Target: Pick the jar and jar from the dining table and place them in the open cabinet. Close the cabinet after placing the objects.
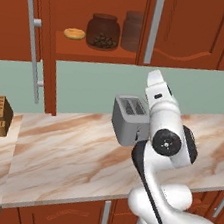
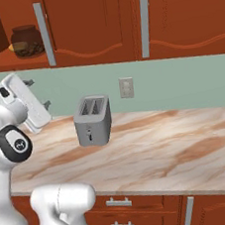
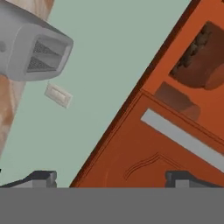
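Both jars already sit on the open cabinet's shelf (image 1: 92,53): the nut jar (image 1: 103,31) at eleven o'clock of the toaster (image 1: 129,119), the smoky-grey jar (image 1: 131,31) just right. The gripper (image 2: 38,93), fingers spread and empty, should swing left to the open cabinet door (image 1: 40,43) and push it steadily shut.

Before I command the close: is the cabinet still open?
Open. The cabinet shelf shows both jars inside, its door swung aside.

No legible text or labels
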